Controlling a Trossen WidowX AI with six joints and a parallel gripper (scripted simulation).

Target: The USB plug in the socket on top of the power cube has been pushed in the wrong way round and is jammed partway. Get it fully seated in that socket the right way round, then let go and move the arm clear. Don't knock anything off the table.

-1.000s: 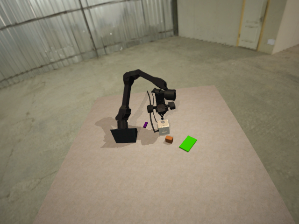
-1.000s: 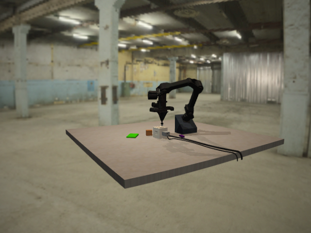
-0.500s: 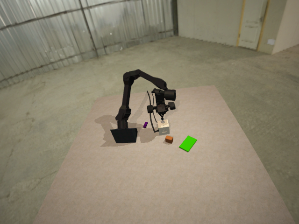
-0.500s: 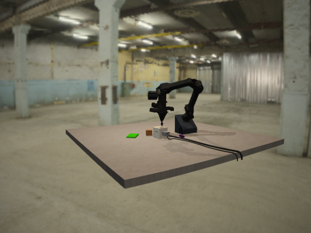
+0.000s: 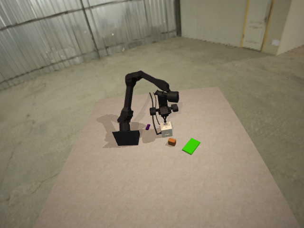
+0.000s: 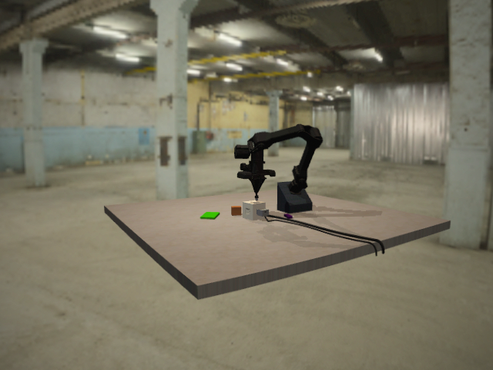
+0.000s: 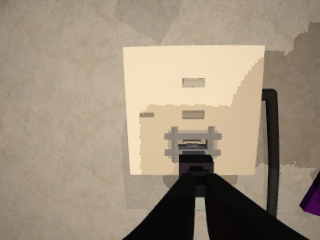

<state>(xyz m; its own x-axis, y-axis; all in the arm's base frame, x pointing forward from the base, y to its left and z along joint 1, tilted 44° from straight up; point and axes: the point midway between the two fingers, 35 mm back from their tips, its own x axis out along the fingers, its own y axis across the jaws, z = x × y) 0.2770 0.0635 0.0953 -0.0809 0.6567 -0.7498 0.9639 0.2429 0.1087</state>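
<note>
The gripper (image 5: 165, 120) (image 6: 256, 195) (image 7: 199, 183) pinches the dark USB plug (image 7: 196, 165) above the cream power cube (image 5: 166, 129) (image 6: 250, 210) (image 7: 200, 70). 2 black cables (image 5: 154, 118) (image 6: 326, 230) run beside it.

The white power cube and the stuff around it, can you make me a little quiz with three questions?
1. True or false: the flat green rectangular slab lies on top of the white power cube.

2. Which small block is nearer the black robot arm's dark base?
A) the orange block
B) the purple block

3. Fill in the missing word: the black gripper is ____ on something. (open / shut)

Key: 1. False. 2. B. 3. Shut.
</note>
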